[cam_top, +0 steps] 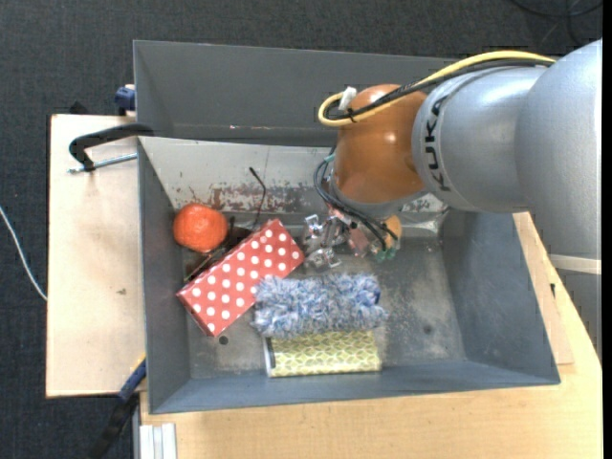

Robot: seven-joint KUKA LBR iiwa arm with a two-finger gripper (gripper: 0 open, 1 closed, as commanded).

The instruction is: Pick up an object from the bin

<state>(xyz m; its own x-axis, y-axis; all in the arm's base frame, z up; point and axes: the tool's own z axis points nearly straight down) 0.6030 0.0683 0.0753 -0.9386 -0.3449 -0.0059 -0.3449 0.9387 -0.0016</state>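
Note:
My gripper (323,245) hangs low in the bin's middle, just under the orange wrist cover, with its metal fingertips above the upper edge of a blue-and-white fuzzy cloth (317,302). To its left lies a red box with white dots (242,276), tilted diagonally. Nothing shows between the fingers. A yellow-green patterned packet (323,354) lies in front of the cloth near the bin's front wall.
An orange ball (200,228) sits in the back-left corner, with a dark thin object beside it under the red box. The arm and its cover hide the back middle of the bin. Bare bin floor lies to the right.

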